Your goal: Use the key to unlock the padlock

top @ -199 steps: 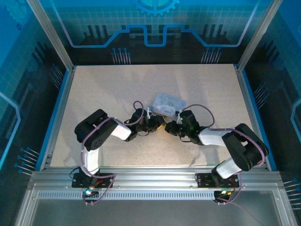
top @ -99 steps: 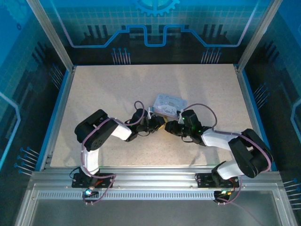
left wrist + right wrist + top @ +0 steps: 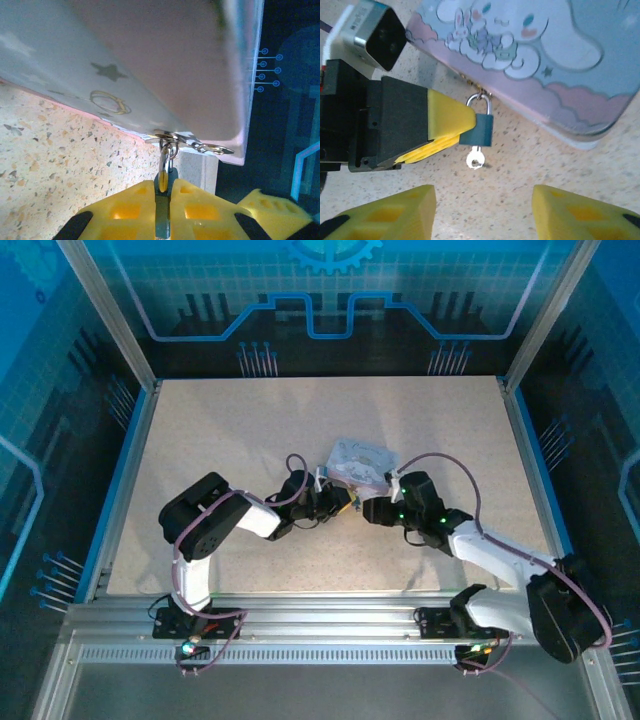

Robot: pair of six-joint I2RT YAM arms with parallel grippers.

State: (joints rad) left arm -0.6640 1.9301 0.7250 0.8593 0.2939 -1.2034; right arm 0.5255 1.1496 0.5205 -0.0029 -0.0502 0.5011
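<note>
Your right arm has swung its elbow out toward the right edge of the desk (image 3: 500, 440). The right end effector (image 3: 482, 210) is spread, facing the key (image 3: 474, 160) seated under the padlock (image 3: 480, 131). The left end effector (image 3: 163, 192) pinches that padlock. Your left wrist view shows its shackle through the hasp of the tin (image 3: 545, 50). Open desk lies nearside.

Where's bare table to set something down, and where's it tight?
Free: table strip behind the tin; left side beyond the left arm. Crowded: centre, where the left gripper clamps the padlock and the right gripper faces the key.
</note>
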